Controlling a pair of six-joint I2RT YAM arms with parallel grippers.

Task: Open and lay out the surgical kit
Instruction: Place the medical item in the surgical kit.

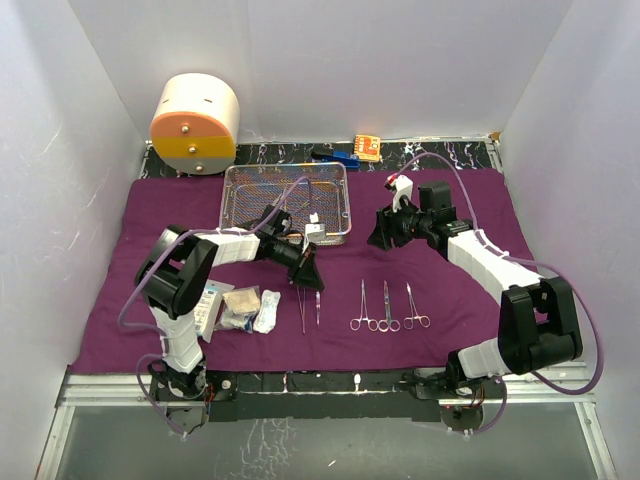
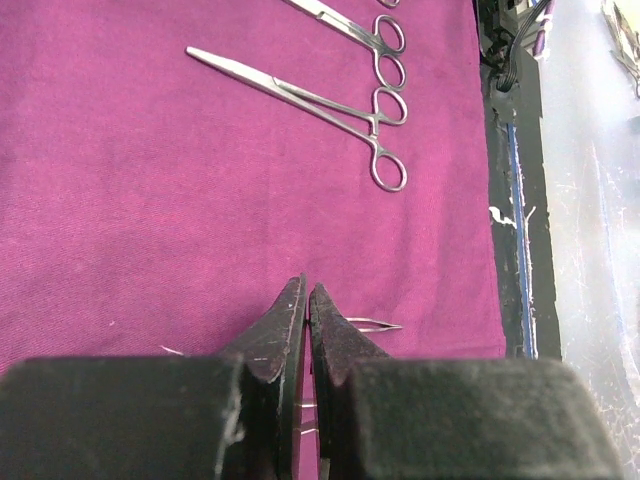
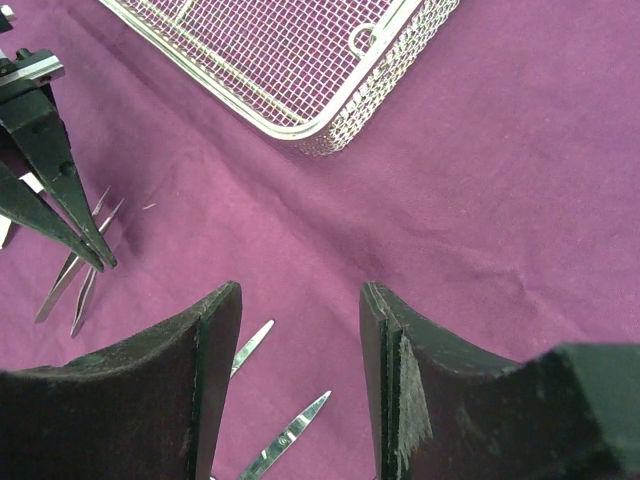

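- Now the purple cloth point(image 1: 470, 300) lies spread flat over the table point(image 1: 460, 155), and the rest of the kit sits on it.
- The wire tray point(image 1: 225, 215) sits on the far middle part of the cloth.
- Three forceps point(image 1: 387, 308) lie side by side near the front, with their ring handles toward the arms.
- Just to their left, two thin steel tools point(image 1: 301, 305) lie next to each other.
- Further left, the white gauze and packets point(image 1: 240, 307) sit in a row near the left arm's base.
- The left end effector point(image 1: 310, 270) is low over the far ends of the thin steel tools. Its fingers point(image 2: 285, 325) are pressed tight together. I cannot tell if they pinch anything.
- The right end effector point(image 3: 300, 290) is between the wire tray and the forceps. Its fingers are partly apart, with cloth and the tips of steel tools showing between them.
- Behind the cloth, a cream and orange drum point(image 1: 195, 125) stands in the far left corner.
- A small orange item point(image 1: 367, 147) and a blue item point(image 1: 335, 155) lie side by side at the back.
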